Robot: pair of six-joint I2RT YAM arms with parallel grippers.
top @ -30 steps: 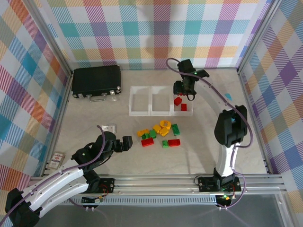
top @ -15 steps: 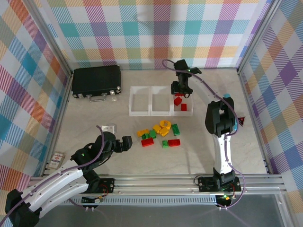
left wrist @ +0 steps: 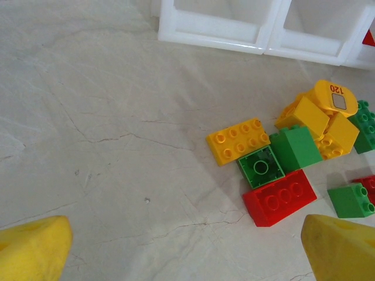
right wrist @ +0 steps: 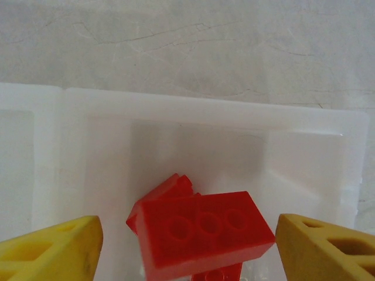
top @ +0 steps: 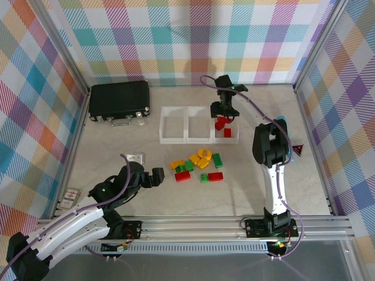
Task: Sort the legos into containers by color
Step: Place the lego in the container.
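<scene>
The containers (top: pixel 186 124) stand as a row of three white bins at mid table. My right gripper (top: pixel 224 111) hovers over the rightmost bin (right wrist: pixel 205 111), open. A red lego (right wrist: pixel 202 231) lies between its fingers with a gap on each side, resting on other red legos in that bin. The loose legos (top: pixel 199 164), red, green and yellow, sit in a pile in front of the bins. My left gripper (top: pixel 153 177) is low over the table just left of the pile, open and empty (left wrist: pixel 187 252). Nearest to it are a red brick (left wrist: pixel 280 198), a green one (left wrist: pixel 261 167) and a yellow one (left wrist: pixel 238 140).
A black latched case (top: pixel 119 100) lies at the back left. A small white piece (top: pixel 136 158) sits by the left arm and a card (top: pixel 71 197) near the left wall. A red triangle (top: pixel 298 150) lies by the right wall. Plaid walls enclose the table.
The right gripper's jaws have widened away from the red lego over the rightmost bin, and the right arm's elbow has swung left. The left arm has not moved.
</scene>
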